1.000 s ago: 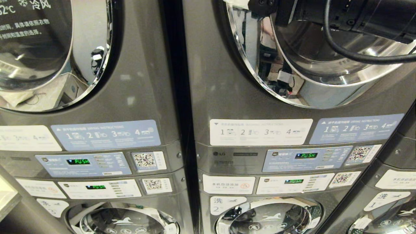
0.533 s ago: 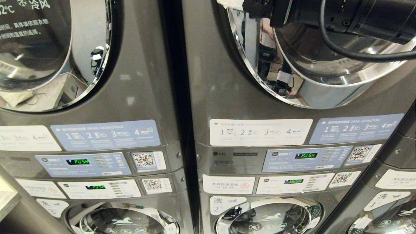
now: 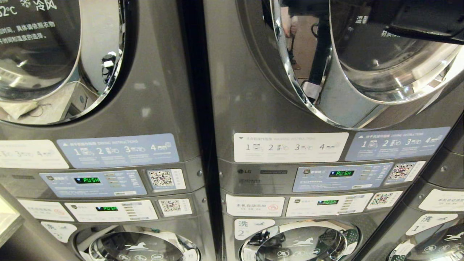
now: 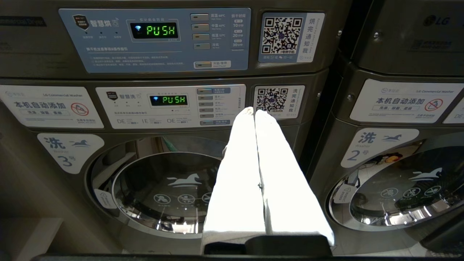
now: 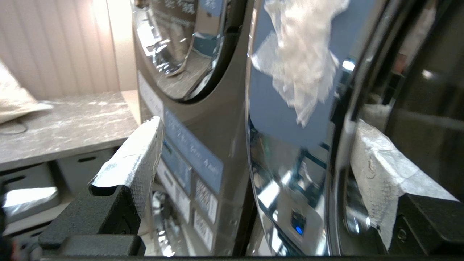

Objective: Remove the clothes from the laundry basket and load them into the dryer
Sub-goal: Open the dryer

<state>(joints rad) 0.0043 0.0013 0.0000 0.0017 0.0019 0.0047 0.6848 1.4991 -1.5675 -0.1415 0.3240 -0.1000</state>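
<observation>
Right gripper (image 5: 253, 159) sits closest to its wrist camera, fingers spread wide and grasping nothing; the shiny rim of the dryer door (image 5: 290, 152) stands edge-on in the gap between the two taped pads (image 5: 137, 159). Looks like the door-opening step: judging by the pictures, the door is swung partly out from the machine front and no clothes are loaded yet. To do this well, keep the inner pad hooked behind the door edge and swing along the hinge arc, not straight out, so the pad does not slip off the slick chrome; open it fully so the drum mouth is free for loading. Risk: the door could drift back if released too soon.

Left gripper (image 4: 255, 170) is parked low in front of the lower washers, its white fingers pressed together, empty, pointing at the control panel (image 4: 170, 105).

In the head view only a dark piece of the right arm (image 3: 424, 21) shows at the top right corner, above the dryer door (image 3: 362, 65); the gripper itself is out of that view. Further back, the neighbouring dryer (image 3: 54, 61) on the left has its door shut.

Laundry basket and clothes: not visible in any view, cannot tell where they are
</observation>
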